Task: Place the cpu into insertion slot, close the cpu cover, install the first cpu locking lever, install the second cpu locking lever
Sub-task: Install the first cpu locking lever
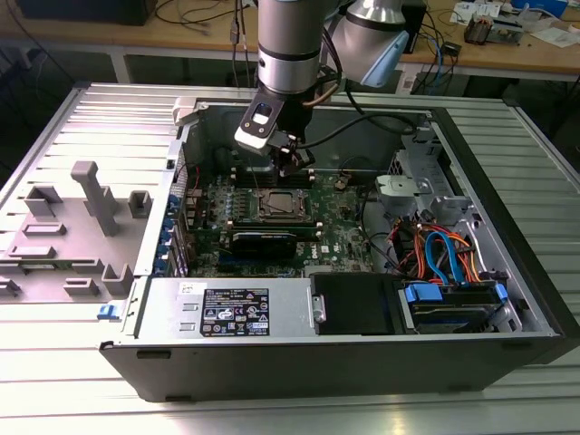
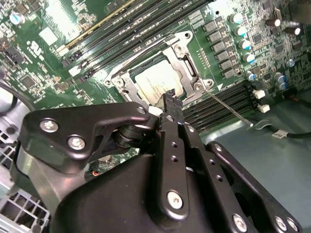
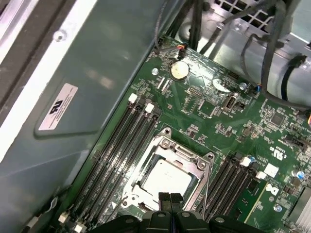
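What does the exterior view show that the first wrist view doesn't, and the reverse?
Exterior view: the whole open computer case, the power supply along its near side, orange and blue cables, a grey plastic fixture at the exterior view's left, and the arm reaching in.
First wrist view: a white label on the case wall, and the fingers closed tip to tip.
Both: the green board, the insertion slot with the cpu cover lying over it, and the gripper close to it.
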### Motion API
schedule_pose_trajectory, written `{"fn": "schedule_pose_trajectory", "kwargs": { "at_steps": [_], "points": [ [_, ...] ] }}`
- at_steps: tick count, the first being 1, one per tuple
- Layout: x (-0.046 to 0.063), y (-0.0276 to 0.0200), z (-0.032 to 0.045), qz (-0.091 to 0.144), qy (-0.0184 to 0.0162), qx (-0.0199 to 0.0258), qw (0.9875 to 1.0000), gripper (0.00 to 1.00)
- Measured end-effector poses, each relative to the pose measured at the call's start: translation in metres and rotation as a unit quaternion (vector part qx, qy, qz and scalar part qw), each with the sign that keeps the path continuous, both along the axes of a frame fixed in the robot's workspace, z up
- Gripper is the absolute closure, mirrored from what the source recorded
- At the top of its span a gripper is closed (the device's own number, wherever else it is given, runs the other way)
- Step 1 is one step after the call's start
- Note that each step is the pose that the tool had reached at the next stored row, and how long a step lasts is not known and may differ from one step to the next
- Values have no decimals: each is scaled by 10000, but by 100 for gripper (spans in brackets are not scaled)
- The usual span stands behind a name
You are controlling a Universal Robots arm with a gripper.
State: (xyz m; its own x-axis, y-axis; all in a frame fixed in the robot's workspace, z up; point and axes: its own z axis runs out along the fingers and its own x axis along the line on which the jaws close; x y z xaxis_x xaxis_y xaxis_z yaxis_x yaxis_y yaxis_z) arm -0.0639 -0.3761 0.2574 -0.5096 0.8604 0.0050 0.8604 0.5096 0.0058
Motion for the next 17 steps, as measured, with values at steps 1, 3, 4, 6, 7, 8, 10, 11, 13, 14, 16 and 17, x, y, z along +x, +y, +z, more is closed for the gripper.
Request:
{"fn": "schedule_pose_trajectory", "kwargs": {
  "at_steps": [1,3,4,6,7,8,10,11,13,14,16,17],
  "points": [
    [0,0,0,1,0,0,10000,89],
    [0,0,0,3,0,0,10000,89],
    [0,0,0,3,0,0,10000,89],
    [0,0,0,3,0,0,10000,89],
    [0,0,0,3,0,0,10000,89],
    [0,0,0,3,0,0,10000,89],
    [0,0,0,3,0,0,10000,89],
    [0,0,0,3,0,0,10000,89],
    [0,0,0,13,0,0,10000,89],
    [-1,-1,-1,56,0,1,10000,89],
    [-2,-1,-1,221,0,0,9998,89],
    [-3,-1,-1,332,0,0,9994,89]
  ]
}}
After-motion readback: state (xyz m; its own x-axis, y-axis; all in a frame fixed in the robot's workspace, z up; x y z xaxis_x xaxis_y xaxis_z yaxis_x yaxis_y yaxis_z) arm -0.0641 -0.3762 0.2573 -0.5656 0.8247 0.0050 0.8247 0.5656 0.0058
